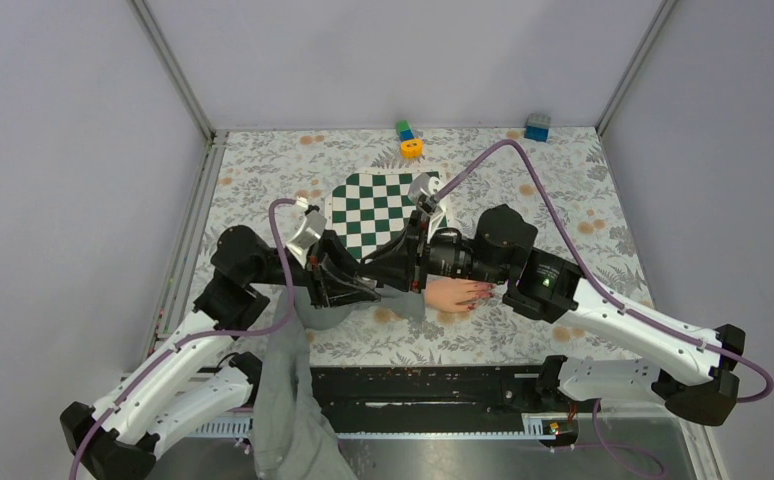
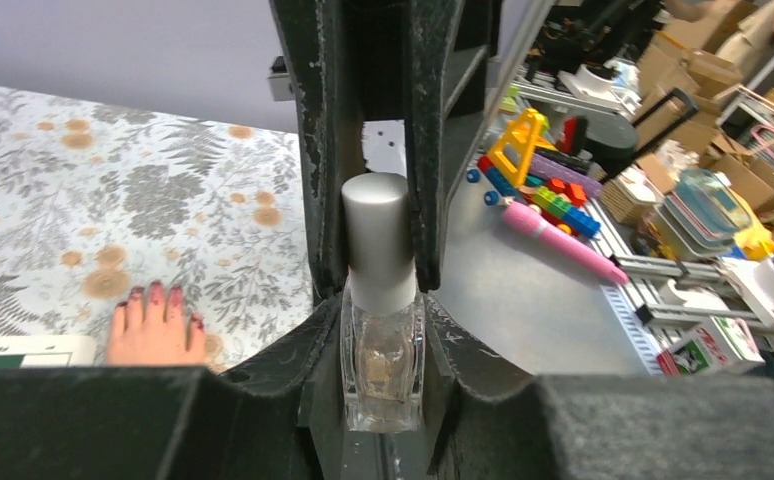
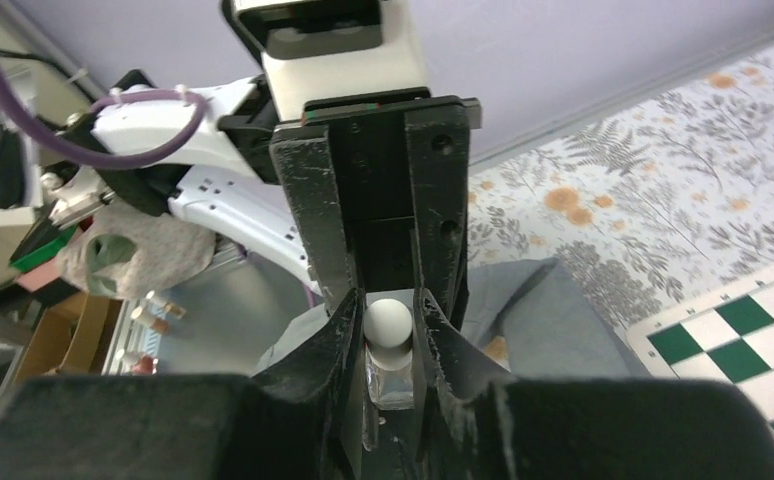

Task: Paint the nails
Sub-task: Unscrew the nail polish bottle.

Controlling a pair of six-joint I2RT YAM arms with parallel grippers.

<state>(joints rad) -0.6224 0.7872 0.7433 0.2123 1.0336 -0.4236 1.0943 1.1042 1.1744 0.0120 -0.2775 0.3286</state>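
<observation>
A pale hand [image 1: 455, 293] with a grey sleeve [image 1: 288, 380] lies flat on the floral table. Its dark red nails [image 1: 483, 296] point right. They also show in the left wrist view [image 2: 153, 293]. My left gripper [image 2: 383, 375] is shut on a clear glass polish bottle [image 2: 383, 365] with a silver cap [image 2: 375, 235]. My right gripper [image 3: 388, 335] is shut on that cap [image 3: 386, 322], its fingers [image 2: 313, 150] reaching in from above in the left wrist view. Both grippers meet [image 1: 378, 270] just left of the hand, over the sleeve.
A green-and-white chessboard [image 1: 378, 208] lies just behind the grippers. Small yellow, green and blue blocks [image 1: 409, 143] and a blue block [image 1: 537, 127] sit at the far edge. Walls close in the table on three sides.
</observation>
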